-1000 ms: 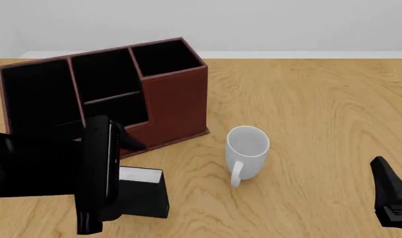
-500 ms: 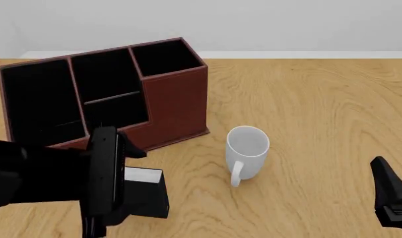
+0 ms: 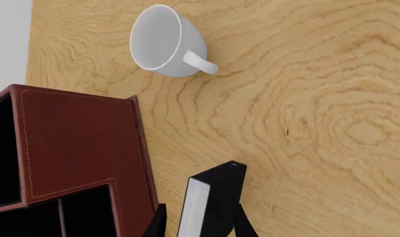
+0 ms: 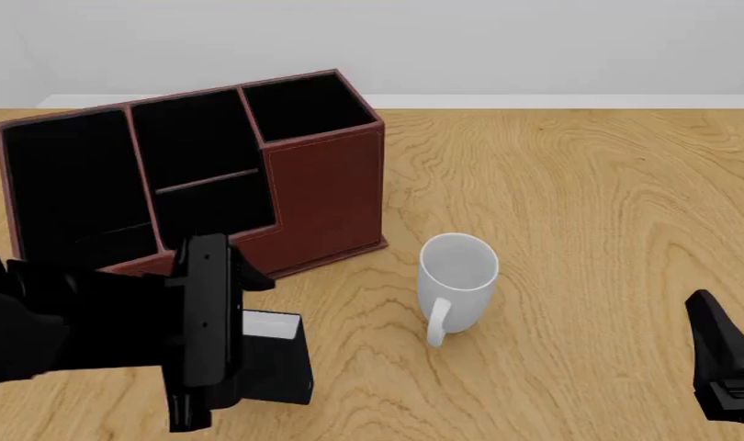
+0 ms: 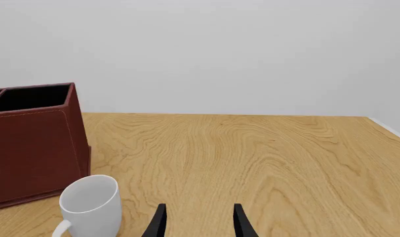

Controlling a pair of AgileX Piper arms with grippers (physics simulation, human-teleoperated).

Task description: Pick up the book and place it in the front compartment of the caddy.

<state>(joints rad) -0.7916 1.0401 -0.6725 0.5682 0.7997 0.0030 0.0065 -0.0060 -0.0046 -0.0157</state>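
The book (image 3: 213, 205) is seen standing on the worktop (image 4: 592, 202) just in front of the caddy (image 4: 323, 197), between the fingers of the left hand (image 3: 198, 224), which are spread to either side of it; whether they are pressed on the covers cannot be told. No lift is judged to have begun, and carrying and placing in the front compartment are left. The right hand (image 5: 197, 222) is held apart, empty, at the right edge of the worktop.
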